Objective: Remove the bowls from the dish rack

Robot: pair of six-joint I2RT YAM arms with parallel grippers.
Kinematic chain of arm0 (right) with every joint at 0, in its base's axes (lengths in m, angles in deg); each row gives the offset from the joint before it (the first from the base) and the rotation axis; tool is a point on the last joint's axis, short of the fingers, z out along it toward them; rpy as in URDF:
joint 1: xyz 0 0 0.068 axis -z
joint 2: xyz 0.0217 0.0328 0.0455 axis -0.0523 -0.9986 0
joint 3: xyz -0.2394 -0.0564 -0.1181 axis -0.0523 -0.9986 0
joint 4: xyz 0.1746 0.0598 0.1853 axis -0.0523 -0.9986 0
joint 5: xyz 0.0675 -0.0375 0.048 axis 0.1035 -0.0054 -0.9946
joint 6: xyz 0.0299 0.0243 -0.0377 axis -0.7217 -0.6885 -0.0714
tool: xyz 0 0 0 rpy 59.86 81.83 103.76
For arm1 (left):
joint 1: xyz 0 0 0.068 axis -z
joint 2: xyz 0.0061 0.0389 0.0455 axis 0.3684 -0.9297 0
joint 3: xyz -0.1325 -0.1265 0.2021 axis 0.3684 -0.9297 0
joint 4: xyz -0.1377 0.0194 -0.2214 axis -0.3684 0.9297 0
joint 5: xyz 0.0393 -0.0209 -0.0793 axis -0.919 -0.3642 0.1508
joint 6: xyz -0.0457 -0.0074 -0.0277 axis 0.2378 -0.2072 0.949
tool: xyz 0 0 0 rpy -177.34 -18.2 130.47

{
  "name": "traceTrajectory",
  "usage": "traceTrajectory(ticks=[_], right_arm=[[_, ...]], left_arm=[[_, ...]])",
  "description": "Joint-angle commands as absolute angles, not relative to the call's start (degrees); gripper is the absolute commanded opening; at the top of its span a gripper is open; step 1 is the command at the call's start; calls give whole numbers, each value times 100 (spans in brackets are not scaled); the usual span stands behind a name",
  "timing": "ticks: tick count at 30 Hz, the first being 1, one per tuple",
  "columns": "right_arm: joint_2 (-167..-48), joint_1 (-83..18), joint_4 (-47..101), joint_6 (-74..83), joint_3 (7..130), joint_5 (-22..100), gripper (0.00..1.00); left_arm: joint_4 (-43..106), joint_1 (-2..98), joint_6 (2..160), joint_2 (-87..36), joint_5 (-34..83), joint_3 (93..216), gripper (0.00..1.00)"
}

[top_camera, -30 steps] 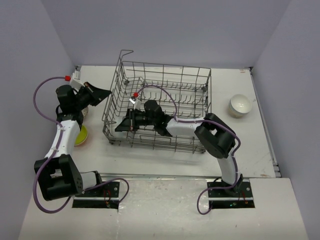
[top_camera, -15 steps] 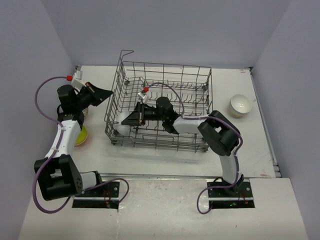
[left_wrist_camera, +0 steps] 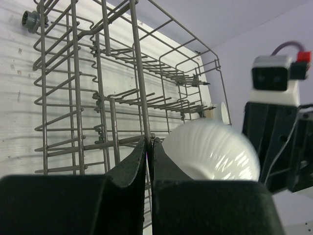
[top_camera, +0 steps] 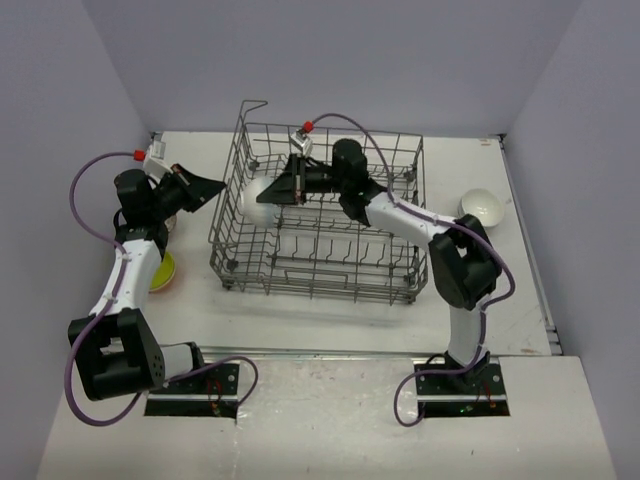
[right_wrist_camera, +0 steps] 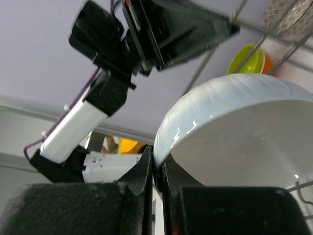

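Right gripper (top_camera: 284, 190) lifted off rack floor; fingers pinch rim of glossy white ribbed bowl (top_camera: 256, 197), grey wire dish rack (top_camera: 330, 270) below them. Left gripper (top_camera: 208, 186) closed on the rack's rim wire. Mid-carry; next, probably clear the rack wall and lower to the table.

Glossy white bowl (right_wrist_camera: 234, 132), ribbed outside, smooth inside, rim between the right gripper's (right_wrist_camera: 157, 164) matt black plastic jaws; dish rack (top_camera: 320, 255) of dull grey metal wire

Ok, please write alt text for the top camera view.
The right hand holds a white bowl at the rack's left end. The left hand grips the rack's left rim. A second bowl sits on the table at right.
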State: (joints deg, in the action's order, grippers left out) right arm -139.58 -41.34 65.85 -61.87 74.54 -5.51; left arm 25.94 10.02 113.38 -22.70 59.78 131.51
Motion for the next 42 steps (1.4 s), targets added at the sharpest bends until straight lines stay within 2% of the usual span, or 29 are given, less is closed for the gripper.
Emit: traceTrajectory(ticks=[1, 2, 3, 7, 10, 11, 13, 18, 24, 27, 37, 42], right_arm=[[-13186, -3807, 2668, -4095, 8892, -504, 0], [-13186, -3746, 1823, -3620, 9653, -301, 0], [-13195, -3536, 1284, -3119, 9913, -142, 0], [-13063, -3069, -1666, -1868, 11509, 1551, 0], [-13072, -2691, -3005, -1304, 12320, 3019, 0], [-13046, -2542, -3228, -1121, 12419, 3789, 0], [-12888, -2453, -3580, -724, 12420, 4593, 0], [-12386, -2128, -3486, -565, 11393, 6752, 0], [-12666, -1821, -3563, -529, 11346, 8101, 0], [-12930, -1435, -3661, -644, 11374, 8016, 0], [-13379, 156, -3503, -776, 10873, 6400, 0], [-13853, 289, -3564, -828, 11066, 5801, 0]], left_arm=[[3213, 1090, 10842, -2492, 6030, 13041, 0], [3222, 1090, 10815, -2501, 6031, 13041, 0], [3265, 1090, 10789, -2510, 6031, 13033, 0], [3336, 1090, 10727, -2545, 6022, 13059, 0], [3336, 1090, 10745, -2571, 6039, 13094, 0], [3336, 1090, 10727, -2571, 6039, 13085, 0], [3354, 1090, 10692, -2580, 6031, 13085, 0], [3354, 1125, 10648, -2615, 6057, 12945, 0], [3608, 1142, 10543, -2615, 6048, 12839, 0], [3705, 1142, 10481, -2607, 6031, 12866, 0], [3548, 1178, 10639, -2440, 5925, 12524, 0], [3161, 1239, 10797, -2387, 5864, 12277, 0]])
